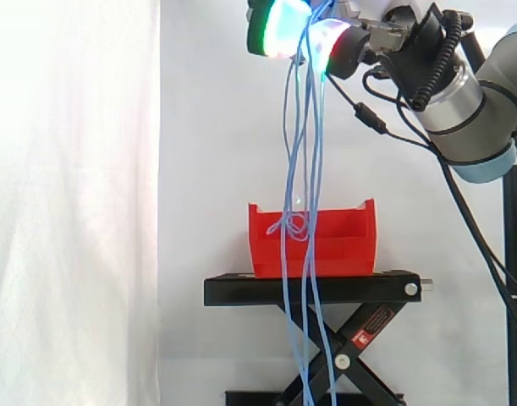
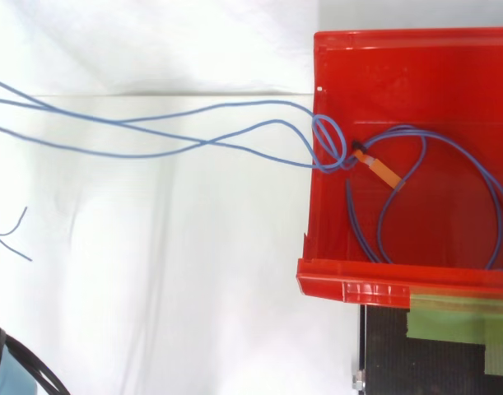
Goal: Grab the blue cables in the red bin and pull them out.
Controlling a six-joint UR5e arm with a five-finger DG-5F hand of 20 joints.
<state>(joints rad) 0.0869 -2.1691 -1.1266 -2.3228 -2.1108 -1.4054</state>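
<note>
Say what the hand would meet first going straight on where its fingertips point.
The hand, pinching the blue cables, points toward the side view's left, high above the red bin. The way looks free up to the white curtain, though depth is unclear.

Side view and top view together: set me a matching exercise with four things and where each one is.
Things:
1 robot hand
2 red plastic bin
3 thin blue cables
4 small orange tag

Places:
A on the bin's floor
B on the black scissor stand
C high above the bin, pinching strands
D hanging from the robot hand past the stand, one loop inside the bin

Pairs: 1-C, 2-B, 3-D, 4-A
</note>
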